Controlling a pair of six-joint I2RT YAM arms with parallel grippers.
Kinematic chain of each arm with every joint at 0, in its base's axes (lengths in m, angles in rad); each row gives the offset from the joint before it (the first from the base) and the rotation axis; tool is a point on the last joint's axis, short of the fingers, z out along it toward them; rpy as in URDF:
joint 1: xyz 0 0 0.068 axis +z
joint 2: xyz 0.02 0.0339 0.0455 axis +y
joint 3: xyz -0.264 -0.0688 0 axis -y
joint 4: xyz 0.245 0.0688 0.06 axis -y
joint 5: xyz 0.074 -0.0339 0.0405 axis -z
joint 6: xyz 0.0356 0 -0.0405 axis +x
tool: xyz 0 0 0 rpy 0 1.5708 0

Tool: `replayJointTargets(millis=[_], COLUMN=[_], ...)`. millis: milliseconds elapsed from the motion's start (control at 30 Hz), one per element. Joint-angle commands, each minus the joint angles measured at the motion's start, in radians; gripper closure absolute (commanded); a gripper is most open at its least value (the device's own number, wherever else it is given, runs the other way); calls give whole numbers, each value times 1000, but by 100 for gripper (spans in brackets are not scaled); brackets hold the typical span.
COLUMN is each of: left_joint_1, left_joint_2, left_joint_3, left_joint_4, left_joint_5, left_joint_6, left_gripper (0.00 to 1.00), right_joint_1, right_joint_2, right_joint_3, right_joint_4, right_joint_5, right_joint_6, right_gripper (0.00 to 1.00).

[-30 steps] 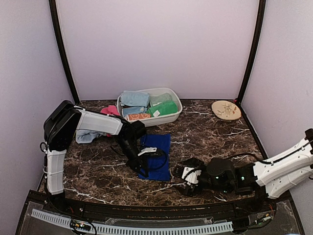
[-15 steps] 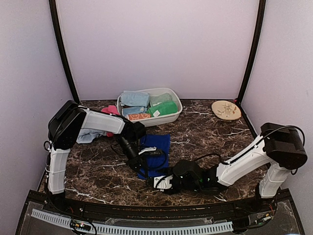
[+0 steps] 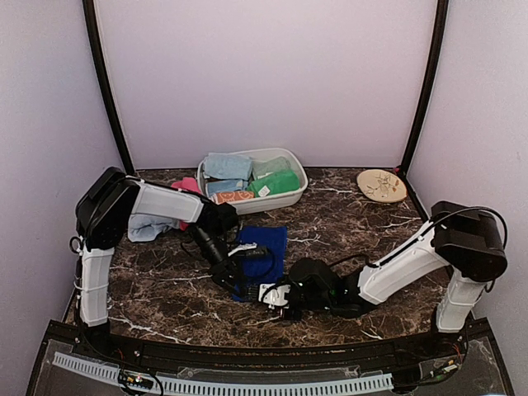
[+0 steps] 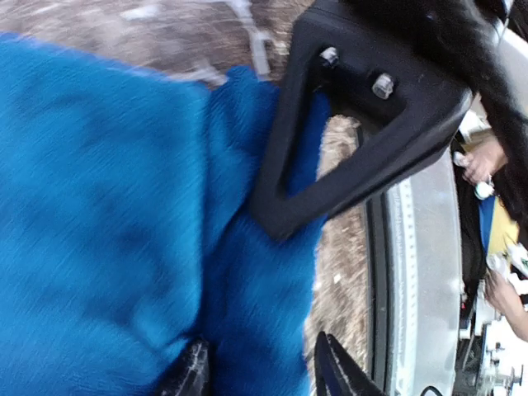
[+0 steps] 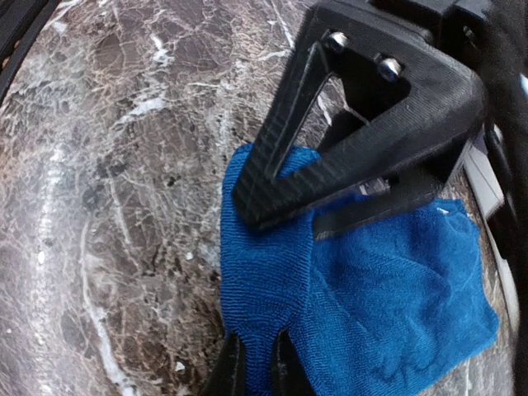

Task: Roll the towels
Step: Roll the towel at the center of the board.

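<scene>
The royal blue towel [image 3: 268, 239] lies on the tabletop [image 3: 363, 231] just near of the tub [image 3: 294, 173], which holds other towels, and both arms meet at its near edge. The step in hand looks like a hand-over at the start of the roll. The right tool [image 3: 271, 295] is pinched tight on the towel's near edge, its fingers [image 5: 229, 371] nearly touching with cloth between them. The left tool [image 3: 238, 276] stands half parted, and a fold of the towel lies loosely between its fingers [image 4: 191, 375]. The next move probably calls for the left tool to clear the cloth or take a fresh hold beside the right one, so that the near edge can be turned over evenly toward the far side without dragging the towel. A second ago the right arm lay low to the right, its tool wide and well apart from the towel, while the left tool was clamped on the cloth. Since then the right tool has reached in and closed, and the left has let go.
</scene>
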Motion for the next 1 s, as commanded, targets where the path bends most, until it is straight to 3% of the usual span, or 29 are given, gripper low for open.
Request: replayJointTargets(millis=[0, 33, 100, 200, 333, 433, 667, 967], left_joint_1=[119, 144, 170, 171, 166, 102, -177, -233], left_joint_2=[-171, -218, -297, -387, -490, -538, -539, -499], left_joint_3=[-112, -149, -206, -251, -297, -333, -420, -425], left_joint_4=[111, 154, 205, 215, 234, 253, 453, 626], left_joint_5=[-50, -64, -106, -195, -210, -246, -503, -630], left_joint_6=[-35, -50, -47, -1, 47, 78, 71, 88], left_gripper=[52, 46, 42, 42, 43, 44, 44, 46], right_joint_1=[-56, -72, -101, -165, -253, -301, -350, -375], right_joint_2=[-40, -49, -62, -63, -46, -2, 116, 208], right_joint_3=[22, 24, 32, 74, 112, 166, 295, 350], right_joint_4=[-86, -101, -134, -205, -249, -313, -385, -422], right_joint_5=[-114, -144, -200, -332, -530, -652, -858, -946], right_joint_6=[157, 189, 243, 337, 471, 527, 670, 787], right_gripper=[100, 100, 100, 100, 100, 100, 100, 100])
